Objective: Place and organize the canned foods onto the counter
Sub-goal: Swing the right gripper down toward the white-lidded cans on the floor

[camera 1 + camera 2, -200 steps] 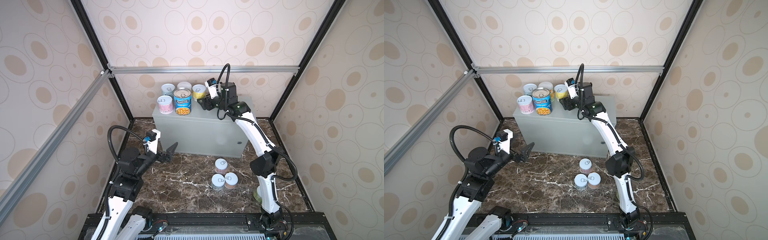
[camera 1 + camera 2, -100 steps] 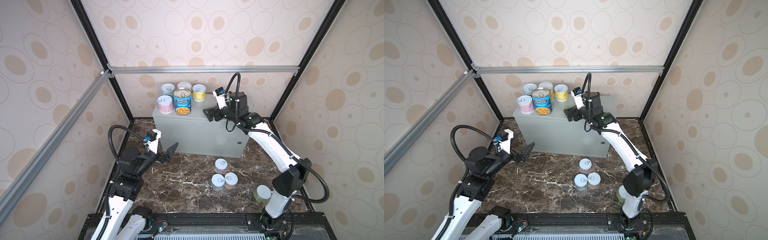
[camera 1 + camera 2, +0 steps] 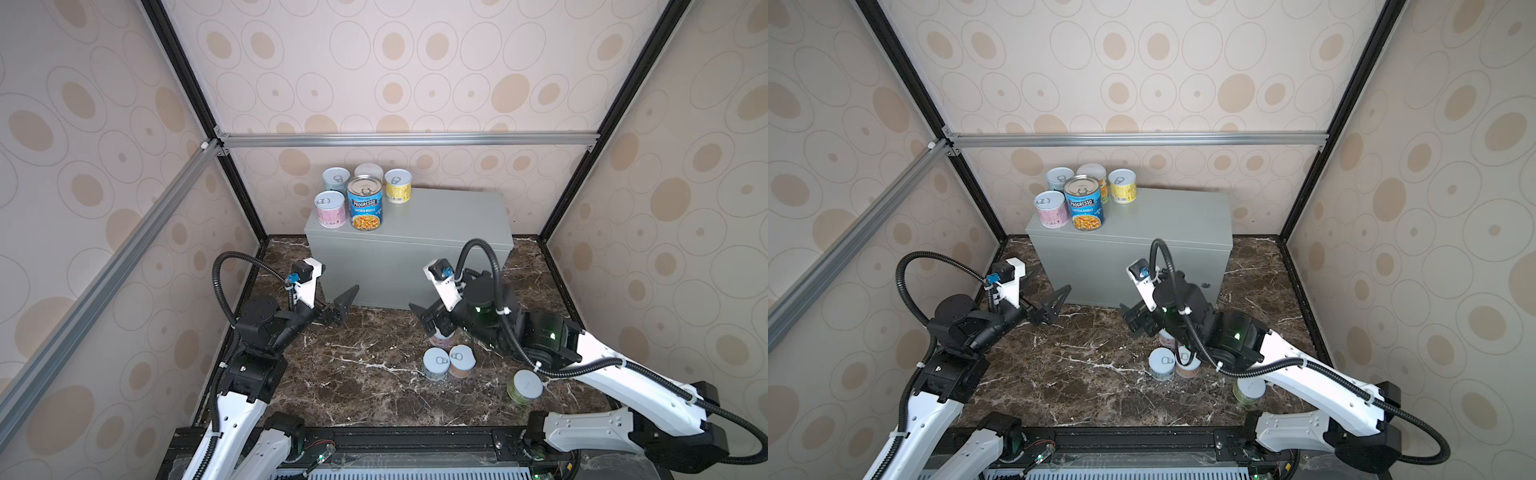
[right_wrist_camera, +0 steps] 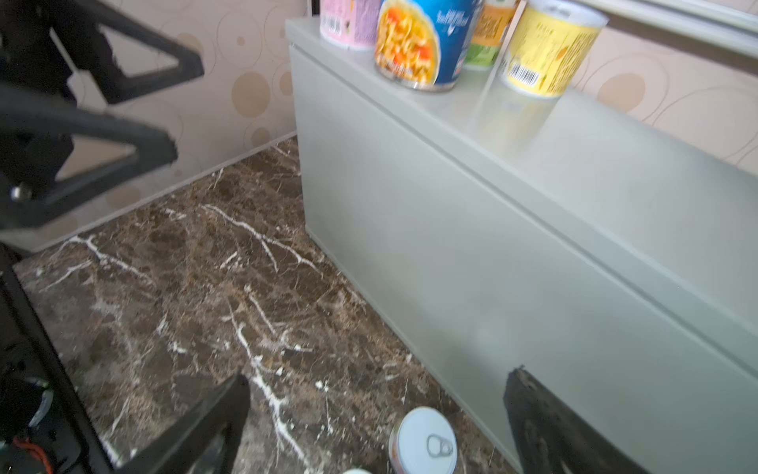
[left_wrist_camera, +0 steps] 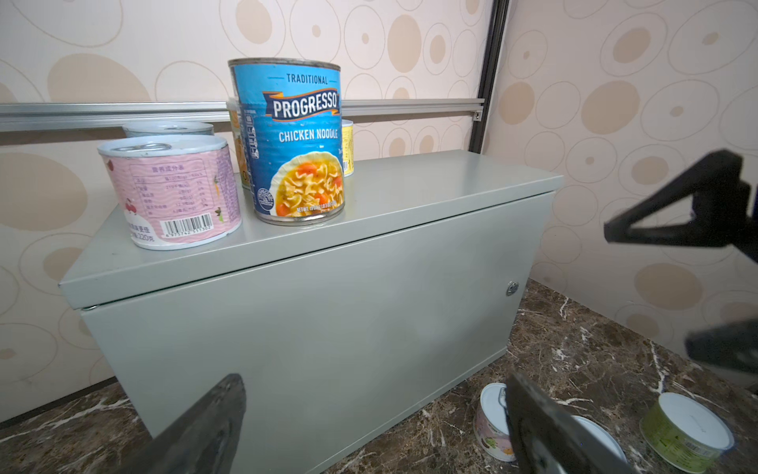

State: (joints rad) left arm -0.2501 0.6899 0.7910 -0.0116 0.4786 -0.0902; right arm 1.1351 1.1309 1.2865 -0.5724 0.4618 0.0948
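The grey counter [image 3: 440,216] carries several canned foods at its left end: a tall blue Progresso can [image 3: 365,202], a pink can [image 3: 330,209], a yellow can [image 3: 398,185] and two more behind. On the marble floor stand three short cans close together [image 3: 436,363] and a green one [image 3: 524,386]. My right gripper [image 3: 430,321] hangs open well above the floor cans, with nothing between its fingers. My left gripper [image 3: 343,305] is open and empty, in front of the counter's left half [image 5: 328,328].
Patterned walls and black frame posts close in the cell on three sides. A silver rail [image 3: 407,139] runs along the back above the counter. A small round lock [image 5: 512,288] sits on the counter's front. The right part of the counter top is bare.
My right arm has left the yellow can on the counter, opened, and swung down in front of the counter, still well above the floor. The left arm has stayed put.
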